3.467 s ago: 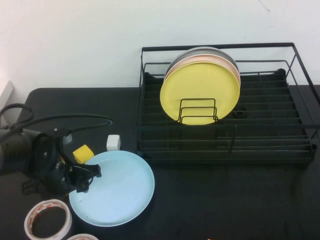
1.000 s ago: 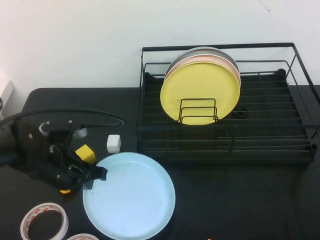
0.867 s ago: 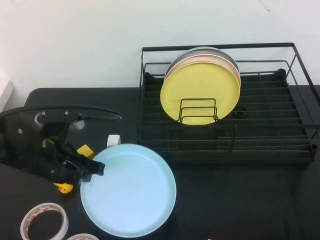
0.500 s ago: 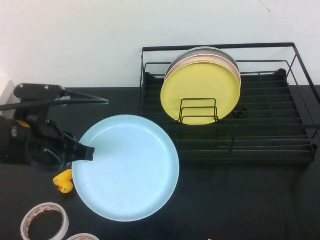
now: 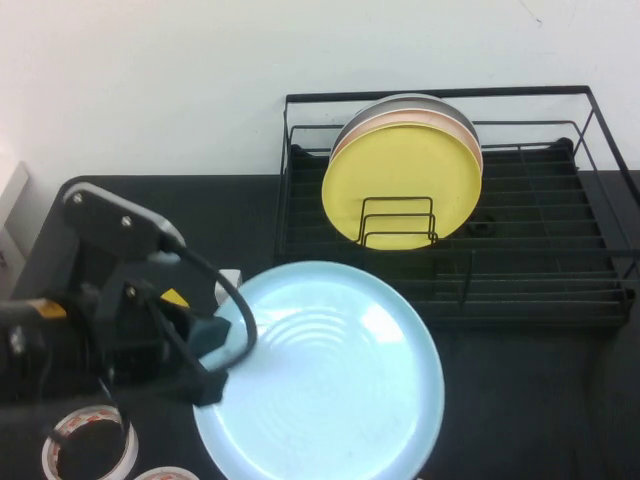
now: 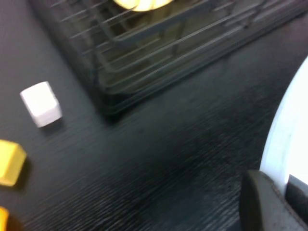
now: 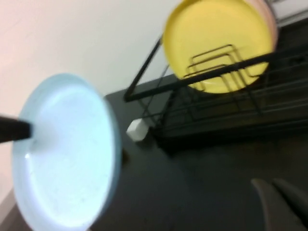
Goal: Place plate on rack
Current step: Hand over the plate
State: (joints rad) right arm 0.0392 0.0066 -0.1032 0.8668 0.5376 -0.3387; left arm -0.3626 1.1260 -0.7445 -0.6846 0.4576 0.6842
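The light blue plate [image 5: 330,375] is held up off the black table, in front of the rack's left end. My left gripper [image 5: 213,362] is shut on the plate's left rim; in the left wrist view a finger [image 6: 262,202] pinches the pale rim [image 6: 288,125]. The black wire rack [image 5: 520,285] stands at the back right and holds an upright yellow plate [image 5: 402,185] with a pink and a grey one behind it. My right gripper [image 7: 281,202] is raised at the right, shut and empty, out of the high view; its view shows the plate [image 7: 65,149] and the rack [image 7: 226,91].
A white cube [image 5: 228,279] and a yellow block [image 5: 176,297] lie on the table behind my left arm. Two tape rolls [image 5: 88,440] lie at the front left corner. The white wall runs close behind the rack.
My left arm has lifted the blue plate from the table and carried it up and to the right, towards the rack. The rubber duck is now hidden under the arm.
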